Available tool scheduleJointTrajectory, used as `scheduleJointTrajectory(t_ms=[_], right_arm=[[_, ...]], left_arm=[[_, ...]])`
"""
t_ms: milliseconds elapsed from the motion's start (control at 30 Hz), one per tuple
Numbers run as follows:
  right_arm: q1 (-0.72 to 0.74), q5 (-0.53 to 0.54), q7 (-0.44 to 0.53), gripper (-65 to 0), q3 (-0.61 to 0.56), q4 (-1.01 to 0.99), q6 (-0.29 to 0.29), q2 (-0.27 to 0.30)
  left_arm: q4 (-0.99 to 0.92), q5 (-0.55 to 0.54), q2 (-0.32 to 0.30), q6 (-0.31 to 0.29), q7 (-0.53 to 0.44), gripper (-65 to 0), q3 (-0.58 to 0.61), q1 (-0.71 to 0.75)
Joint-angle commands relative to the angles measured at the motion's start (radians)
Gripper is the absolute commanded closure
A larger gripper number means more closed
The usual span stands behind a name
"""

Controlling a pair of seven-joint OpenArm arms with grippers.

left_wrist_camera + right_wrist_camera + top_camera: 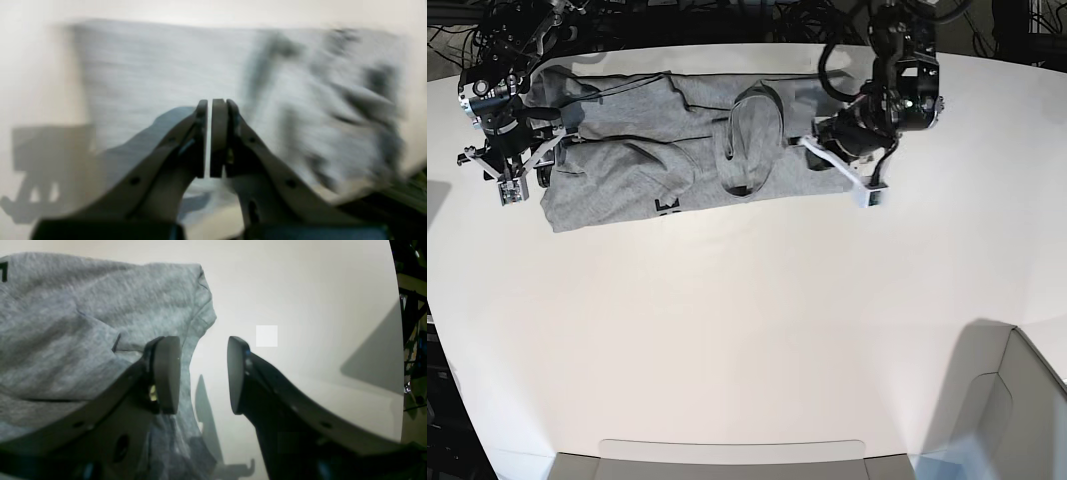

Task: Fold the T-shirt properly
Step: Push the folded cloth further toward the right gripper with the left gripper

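The heather-grey T-shirt (627, 160) lies crumpled lengthwise along the far side of the white table (747, 330), with a bit of black lettering (667, 206) showing at its near edge. In the base view my right gripper (514, 189) hovers at the shirt's left end. The right wrist view shows it open (203, 371), one finger (166, 373) over the cloth's edge (83, 323) and nothing between the jaws. My left gripper (872, 196) is above the shirt's right part. It is shut (213, 106) and empty, with the blurred shirt (166, 66) beyond it.
A grey box (1017, 410) stands at the near right corner and a flat grey tray (727, 460) along the near edge. Dark cables and frames (727, 20) line the table's far edge. The table's rounded edge (397, 340) is close on the right of the right gripper.
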Motion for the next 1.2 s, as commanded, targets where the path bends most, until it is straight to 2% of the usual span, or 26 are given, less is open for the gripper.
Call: scheduleJointTrajectory(t_ms=[0,233,600,700,867,933,1033,1100,1167], right_arm=[[0.01,0.014,0.02,-23.5,0.002,0.015,0.011,0.011],[0.012,0.015,0.02,-23.5,-0.001,0.015,0.011,0.009],[0.012,0.017,0.017,-23.5,0.001,0.015,0.011,0.006],[0.012,0.021,0.015,-23.5,0.001,0.015,0.011,0.005],[0.001,0.181,-0.005,-23.6,0.002,0.015,0.011,0.011],[0.01,0.27,-0.128,-23.6,0.004,0.021,0.011,0.015],[0.064,0.419,-0.433,-23.7,0.065,0.016,0.011,0.077],[0.104,0.516,-0.625,-23.7,0.148,-0.025,0.011,0.109],[0.147,0.572,-0.625,-23.7,0.219,-0.092,0.011,0.143]], left_arm=[[0.005,-0.029,-0.004,-0.007,0.004,-1.8,0.015,-0.004],[-0.099,-0.029,-0.021,-0.007,-0.006,-1.8,0.156,-0.022],[-0.107,-0.034,-0.018,-0.007,0.002,-1.8,0.4,-0.176],[-0.105,-0.035,-0.018,-0.007,0.002,-1.8,0.432,-0.196],[-0.102,-0.032,-0.021,-0.007,0.002,-1.8,0.43,-0.191],[-0.104,-0.029,-0.022,-0.007,0.002,-1.8,0.43,-0.19],[-0.107,-0.029,-0.022,-0.007,0.002,-1.8,0.43,-0.187],[-0.107,-0.029,-0.022,-0.007,0.002,-1.8,0.43,-0.176],[-0.107,-0.029,-0.022,-0.007,0.002,-1.8,0.43,-0.162]])
